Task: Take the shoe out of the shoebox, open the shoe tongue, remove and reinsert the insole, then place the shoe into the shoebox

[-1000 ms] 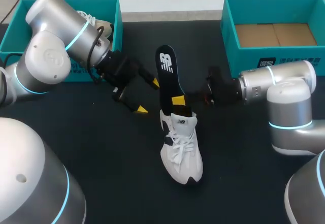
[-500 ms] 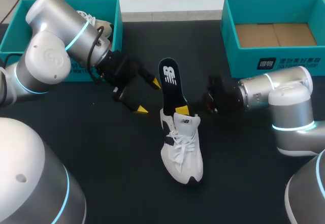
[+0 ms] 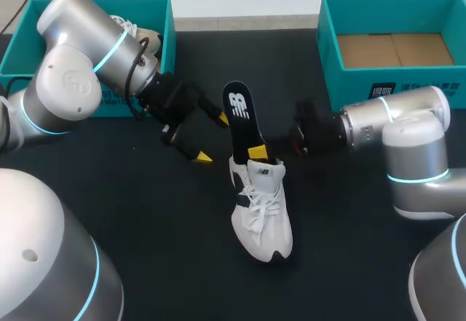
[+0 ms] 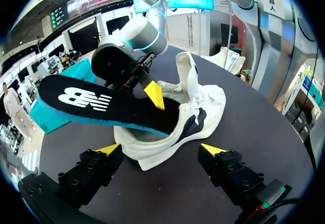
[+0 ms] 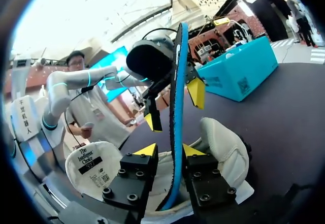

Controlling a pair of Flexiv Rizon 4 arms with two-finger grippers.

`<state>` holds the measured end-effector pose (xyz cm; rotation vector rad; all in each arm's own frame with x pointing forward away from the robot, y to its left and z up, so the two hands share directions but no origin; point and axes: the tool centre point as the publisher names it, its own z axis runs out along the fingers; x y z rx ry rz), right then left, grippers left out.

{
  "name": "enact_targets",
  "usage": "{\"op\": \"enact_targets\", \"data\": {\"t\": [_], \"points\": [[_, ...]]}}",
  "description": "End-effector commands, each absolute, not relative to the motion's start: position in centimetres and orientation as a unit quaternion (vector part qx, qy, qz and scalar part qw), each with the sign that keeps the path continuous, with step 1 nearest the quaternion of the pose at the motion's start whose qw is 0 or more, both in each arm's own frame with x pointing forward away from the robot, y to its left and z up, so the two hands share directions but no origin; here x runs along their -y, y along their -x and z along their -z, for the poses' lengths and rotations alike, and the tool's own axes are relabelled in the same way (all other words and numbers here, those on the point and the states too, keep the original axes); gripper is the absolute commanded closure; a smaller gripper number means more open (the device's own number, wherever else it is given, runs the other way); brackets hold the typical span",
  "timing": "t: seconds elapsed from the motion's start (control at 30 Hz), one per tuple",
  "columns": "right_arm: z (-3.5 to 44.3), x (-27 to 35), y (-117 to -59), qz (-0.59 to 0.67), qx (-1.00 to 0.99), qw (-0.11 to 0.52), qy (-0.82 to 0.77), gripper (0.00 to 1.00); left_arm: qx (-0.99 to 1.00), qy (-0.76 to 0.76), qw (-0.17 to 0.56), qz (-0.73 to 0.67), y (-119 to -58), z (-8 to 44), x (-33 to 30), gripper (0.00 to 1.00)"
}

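Matte black counter fills the head view. An open-topped teal cardboard box sits at the counter's 10 o'clock, by the far edge. Inside it, a second white laced shoe lies against the box's 3 o'clock wall, partly hidden. Rest of the box interior can't be seen.

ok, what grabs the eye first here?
The black insole stands half out of the white sneaker mid-table, between the right gripper's part-open fingers. The left gripper hangs open beside the heel. An empty teal shoebox sits far right.
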<state>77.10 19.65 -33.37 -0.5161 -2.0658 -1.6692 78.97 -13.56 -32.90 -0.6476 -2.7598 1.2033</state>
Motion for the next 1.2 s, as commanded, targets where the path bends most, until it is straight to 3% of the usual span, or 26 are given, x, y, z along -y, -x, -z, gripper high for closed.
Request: {"op": "enact_targets", "data": {"t": [0.03, 0.07, 0.37, 0.87, 1.1, 1.13, 1.17, 1.2], "points": [[33.0, -20.3, -77.6, 0.59, 0.754, 0.216, 0.193, 0.87, 0.896, 0.21, 0.03, -0.389, -78.9, 32.9, 13.5, 0.0], [33.0, -20.3, -77.7, 0.584, 0.756, 0.215, 0.2, 1.0, 0.896, 0.21, 0.03, -0.389, -78.9, 32.9, 13.5, 0.0], [33.5, -19.3, -76.9, 0.535, 0.774, 0.238, 0.24, 1.0, 0.896, 0.21, 0.03, -0.389, -78.9, 32.9, 13.5, 0.0], [35.9, -18.2, -74.4, 0.539, 0.765, 0.236, 0.264, 1.0, 0.896, 0.21, 0.03, -0.389, -78.9, 32.9, 13.5, 0.0], [34.9, -19.0, -75.0, 0.546, 0.765, 0.227, 0.253, 1.0, 0.896, 0.21, 0.03, -0.389, -78.9, 32.9, 13.5, 0.0], [34.8, -19.0, -75.2, 0.546, 0.765, 0.227, 0.253, 0.95, 0.896, 0.21, 0.03, -0.389, -78.9, 32.9, 13.5, 0.0], [34.7, -19.2, -75.5, 0.547, 0.766, 0.227, 0.249, 0.8, 0.896, 0.21, 0.03, -0.389, -78.9, 32.9, 13.5, 0.0], [34.6, -19.3, -75.6, 0.548, 0.766, 0.226, 0.248, 0.74, 0.896, 0.21, 0.03, -0.389, -78.9, 32.9, 13.5, 0.0]]}}
